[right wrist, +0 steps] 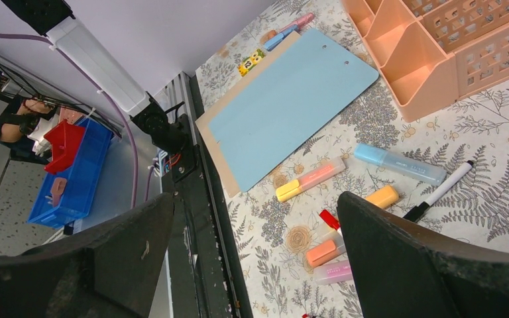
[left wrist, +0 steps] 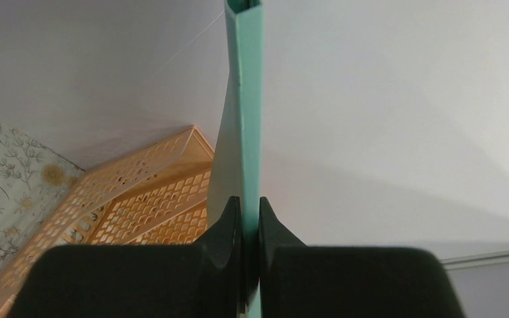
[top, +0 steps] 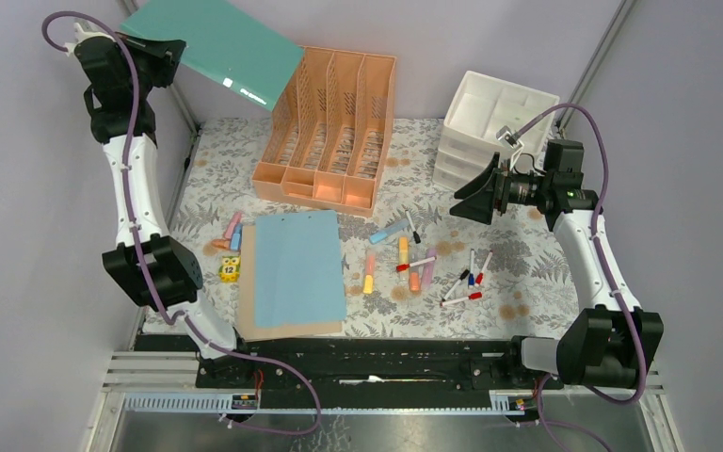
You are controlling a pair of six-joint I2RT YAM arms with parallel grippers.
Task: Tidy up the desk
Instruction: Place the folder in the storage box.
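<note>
Holding a teal folder (top: 216, 42) high above the back left corner, my left end effector (left wrist: 250, 209) is clamped together on its edge. The folder hangs near the peach file rack (top: 329, 132), not yet in any slot. My right end effector (right wrist: 255, 225) stands wide apart with nothing between its fingers, and it hovers over the right side near the white drawer unit (top: 490, 118).

The surface (top: 527, 273) lies below both arms, and I judge the tidying to be at an early stage, because only this one folder is lifted. A blue folder (top: 297, 268) lies flat on a brown folder near the front. Highlighters (top: 403, 250) and thin markers (top: 466, 282) are scattered in the middle. More highlighters (top: 233, 231) and a small yellow cube (top: 231, 270) lie at the left.

I see nothing in the slots of the rack, and nothing seems to block the way there. The folder, I think, must be turned to fit a slot.
</note>
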